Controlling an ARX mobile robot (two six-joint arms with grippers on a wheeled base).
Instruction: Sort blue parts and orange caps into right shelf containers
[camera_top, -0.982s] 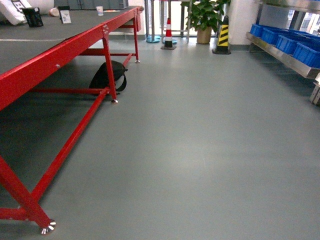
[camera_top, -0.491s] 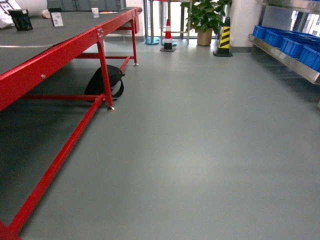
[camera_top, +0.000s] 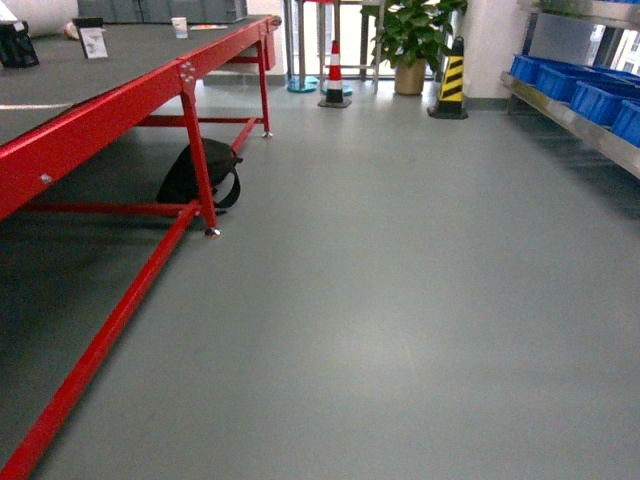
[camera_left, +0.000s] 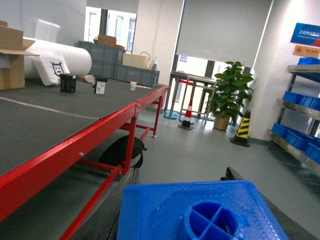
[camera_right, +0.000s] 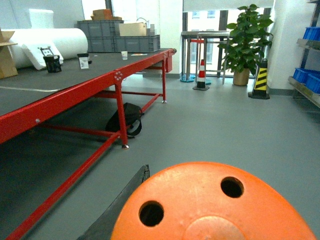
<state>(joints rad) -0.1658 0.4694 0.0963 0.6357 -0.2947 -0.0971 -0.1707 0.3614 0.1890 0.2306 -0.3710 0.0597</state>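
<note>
— End effector states, either arm?
— Both partly open, each most likely closed on a thing; a dark finger (camera_right: 120, 205) shows, lower left of the right wrist view. The orange cap (camera_right: 215, 205) fills that view's bottom, against the camera. The blue part (camera_left: 200, 210) fills the left wrist view's bottom likewise.
— Crates?
— Blue crates (camera_top: 585, 90) sit on the shelf, upper right of the head view, side by side. Neither arm shows there.
</note>
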